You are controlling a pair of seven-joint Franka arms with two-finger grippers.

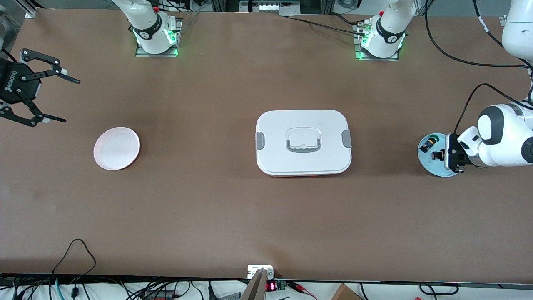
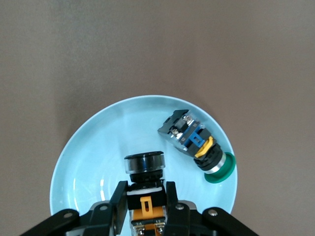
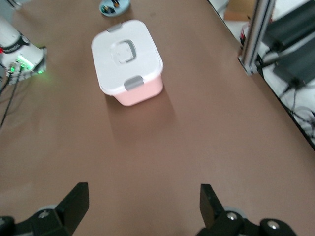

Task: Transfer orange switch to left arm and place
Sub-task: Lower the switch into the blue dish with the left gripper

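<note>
Two plates flank the box [image 1: 303, 142] on my front feed, and I place everything by that white latched container at mid-table: the pink plate [image 1: 116, 148] lies well apart from it toward the right arm's end, and the blue plate [image 1: 433, 164] lies well apart toward the left arm's end. My left gripper [image 1: 450, 153] is down at the blue plate, where I can make out two small switches, one of them against the gripper. My right gripper [image 1: 52, 96] hangs over bare table past the pink plate, as far from the box as that end allows, its black fingers spread wide and holding nothing; that arm is moving. On my left wrist feed, the fingers [image 2: 119, 201] pinch the orange switch [image 2: 144, 184] by its body, its dark round head pointing out over the blue plate's [image 2: 88, 162] floor, while a green-capped switch [image 2: 197, 146] lies on its side just beside it in the same plate. On my right wrist feed, wide-set fingertips [image 3: 76, 196] frame bare table, with the box [image 3: 127, 61] well ahead and the blue plate [image 3: 115, 6] past it.
</note>
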